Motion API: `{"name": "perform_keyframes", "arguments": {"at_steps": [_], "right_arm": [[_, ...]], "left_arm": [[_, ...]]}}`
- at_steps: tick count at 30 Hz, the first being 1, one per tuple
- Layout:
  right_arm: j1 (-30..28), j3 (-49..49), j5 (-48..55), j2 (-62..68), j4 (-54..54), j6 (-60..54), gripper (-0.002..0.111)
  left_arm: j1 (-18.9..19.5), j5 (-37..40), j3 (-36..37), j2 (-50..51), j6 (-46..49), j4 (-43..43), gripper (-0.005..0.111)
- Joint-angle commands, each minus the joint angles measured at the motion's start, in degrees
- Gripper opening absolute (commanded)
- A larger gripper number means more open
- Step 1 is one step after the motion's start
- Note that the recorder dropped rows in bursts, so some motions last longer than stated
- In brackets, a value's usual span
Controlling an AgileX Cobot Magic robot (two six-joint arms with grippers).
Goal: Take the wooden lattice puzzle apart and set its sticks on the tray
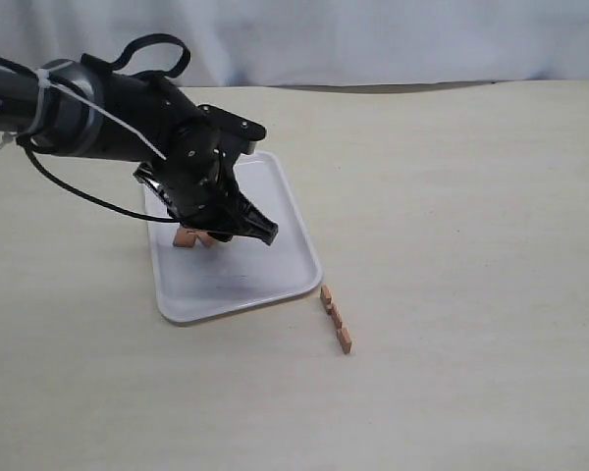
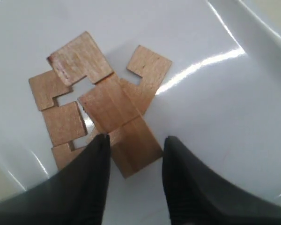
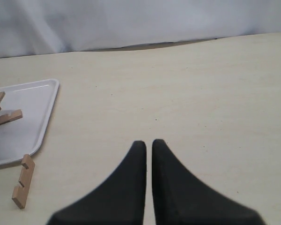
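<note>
On the white tray (image 1: 275,270), several reddish-brown notched sticks (image 2: 98,101) lie flat in a loose, overlapping cluster. It is not a neat hash-shaped lattice. My left gripper (image 2: 136,143) hovers close over them, open. The end of one stick (image 2: 138,145) lies between its fingers, its corner reaching the right one. In the exterior view that gripper (image 1: 257,232) hangs over the tray's middle, with the sticks (image 1: 190,236) peeking out beneath it. One more stick (image 1: 335,319) lies on the table just off the tray's near right corner. My right gripper (image 3: 149,143) is shut and empty over bare table.
The tray (image 3: 35,105) and the loose stick (image 3: 22,186) also show in the right wrist view, well apart from that gripper. A pale cloth backdrop (image 1: 393,39) stands behind the table's far edge. The left arm's black cable (image 1: 79,191) loops above the table.
</note>
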Motion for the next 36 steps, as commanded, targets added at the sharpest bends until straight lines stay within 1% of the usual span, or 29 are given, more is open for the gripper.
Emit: {"name": "perform_keyframes", "arguments": {"at_steps": [1, 2, 3, 4, 7, 8, 10, 14, 15, 17, 19, 22, 25, 30, 36], "right_arm": [[-0.2, 0.2, -0.7, 0.5, -0.1, 0.0, 0.005], [-0.2, 0.2, -0.7, 0.5, -0.1, 0.0, 0.005], [-0.2, 0.2, -0.7, 0.5, -0.1, 0.0, 0.005], [-0.2, 0.2, -0.7, 0.5, -0.1, 0.0, 0.005], [-0.2, 0.2, -0.7, 0.5, -0.1, 0.0, 0.005], [-0.2, 0.2, -0.7, 0.5, -0.1, 0.0, 0.005], [-0.2, 0.2, -0.7, 0.5, -0.1, 0.0, 0.005], [-0.2, 0.2, -0.7, 0.5, -0.1, 0.0, 0.005], [-0.2, 0.2, -0.7, 0.5, -0.1, 0.0, 0.005], [-0.2, 0.2, -0.7, 0.5, -0.1, 0.0, 0.005], [-0.2, 0.2, -0.7, 0.5, -0.1, 0.0, 0.005], [-0.2, 0.2, -0.7, 0.5, -0.1, 0.0, 0.005], [-0.2, 0.2, -0.7, 0.5, -0.1, 0.0, 0.005], [-0.2, 0.2, -0.7, 0.5, -0.1, 0.0, 0.005], [-0.2, 0.2, -0.7, 0.5, -0.1, 0.0, 0.005]], "left_arm": [[-0.2, 1.5, 0.0, -0.1, 0.2, -0.6, 0.053], [-0.2, 3.5, 0.0, -1.0, 0.2, -1.7, 0.06], [-0.2, 4.9, 0.0, -1.6, 0.2, -2.2, 0.062], [-0.2, 7.1, 0.0, -2.9, 0.2, -3.7, 0.062], [-0.9, 10.0, 0.0, -5.7, 0.5, -9.3, 0.062], [-2.4, 10.1, 0.0, -6.8, 0.5, -11.3, 0.062], [-6.4, 9.7, 0.0, -7.3, -0.6, -12.1, 0.062], [-14.5, 5.0, 0.0, -6.7, -10.6, -12.0, 0.062], [-15.8, 4.3, 0.0, -6.5, -13.5, -11.4, 0.062], [-17.8, 3.7, 0.0, -5.3, -21.9, -6.8, 0.062], [-19.2, 2.6, 0.0, -4.2, -27.1, -4.1, 0.062], [-21.2, -0.6, 0.0, -3.3, -30.8, -2.6, 0.062], [-21.9, -2.0, 0.0, -2.6, -34.0, -1.5, 0.062], [-21.9, -1.0, 0.0, -1.0, -37.8, 1.0, 0.062], [-21.9, -2.2, 0.0, 0.5, -39.1, 3.1, 0.062]]}}
